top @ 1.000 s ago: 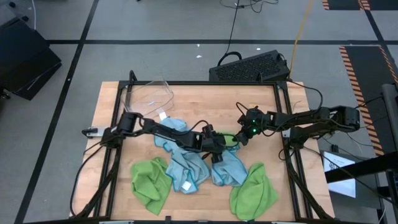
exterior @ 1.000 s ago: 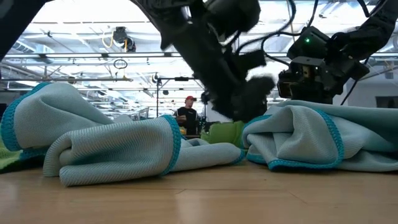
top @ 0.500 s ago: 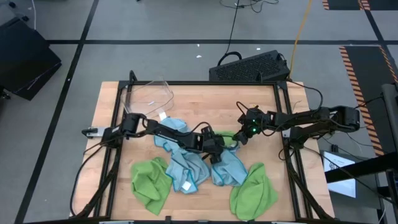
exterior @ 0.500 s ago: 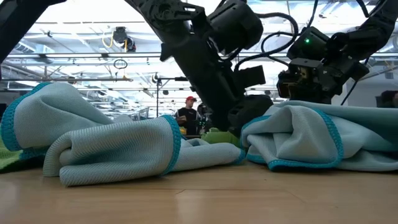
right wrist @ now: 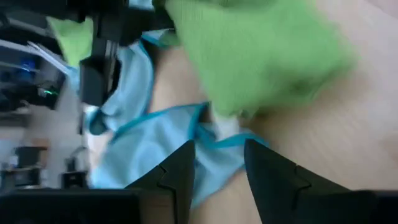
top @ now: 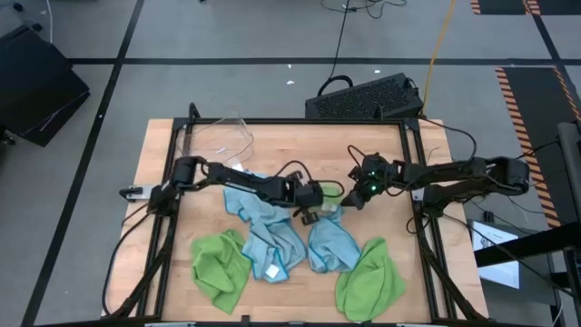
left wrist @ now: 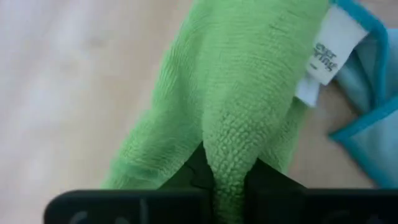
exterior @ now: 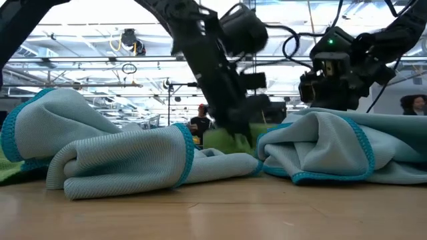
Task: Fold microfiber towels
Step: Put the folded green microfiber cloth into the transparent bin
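A lime green microfiber towel (top: 331, 193) lies bunched at the table's middle, a light blue towel's white tag (left wrist: 326, 56) showing beside it. My left gripper (top: 316, 209) reaches in from the left and is shut on it. Just right of that towel my right gripper (top: 356, 198) hovers open, with nothing between its fingers (right wrist: 180, 174). Light blue towels (top: 272, 238) lie crumpled nearer the front edge, and one (exterior: 120, 160) fills the low view's foreground. Two more green towels (top: 221, 268) (top: 370, 277) lie at the front left and front right. My left gripper pinches a raised ridge of the green towel (left wrist: 229, 149) between its two fingers, several layers bunched together. The fingers come slanting down from the table's left. The rest of the towel spreads out beyond the fingers onto the wood.
A clear plastic bin (top: 222, 136) stands at the far left of the table. A black frame (top: 413, 163) runs along the table's sides. Bare wood (top: 300, 150) lies free at the far middle. A person (exterior: 198, 123) stands in the room behind.
My left gripper has swung toward the far edge, off the blue towels and onto the green towel, and has shut on it. The green towel now stands bunched up under the fingers. My right gripper has kept its place.
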